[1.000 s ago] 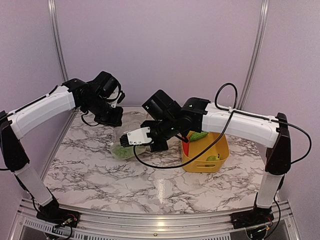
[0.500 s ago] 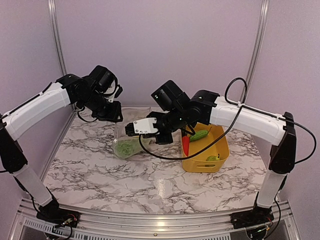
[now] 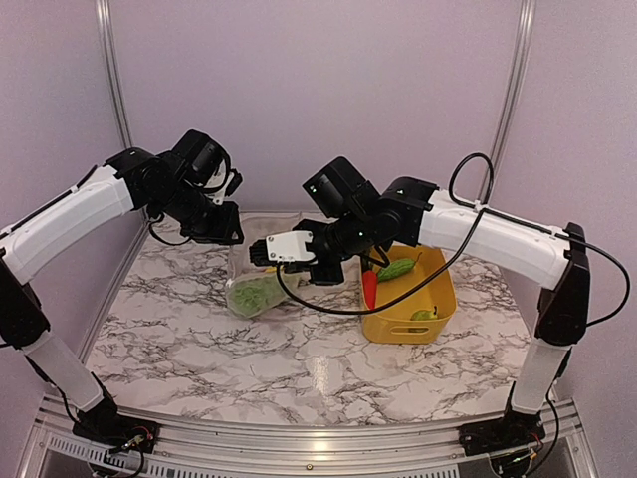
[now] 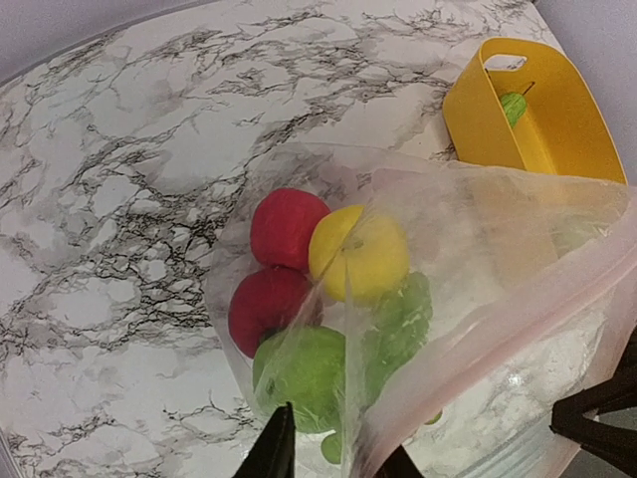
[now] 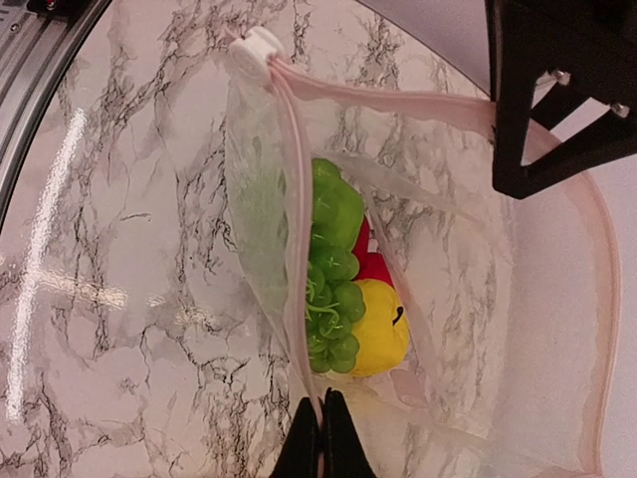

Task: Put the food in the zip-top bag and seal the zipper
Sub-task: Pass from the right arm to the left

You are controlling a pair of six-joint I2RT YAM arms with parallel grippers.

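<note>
Lifted higher than before, zip-top bag [image 4: 478, 259] edge between parted left fingers [image 4: 279, 453] — right fingers [image 5: 320, 443] pinching zipper [image 5: 294, 199], food [image 4: 358, 254] half-hidden inside

The left arm [image 3: 75, 211] and right arm [image 3: 493, 241] share white tubular links, black joint housings and black bases. A black cable [image 3: 475, 156] loops over the right one, a white block [image 3: 292, 247] sits at its wrist, and its slim fingers [image 5: 311, 440] are black.

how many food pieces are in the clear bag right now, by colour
red pieces: 2
yellow piece: 1
green pieces, one round and one bumpy cluster: 2
total seen in the bag: 5
</note>
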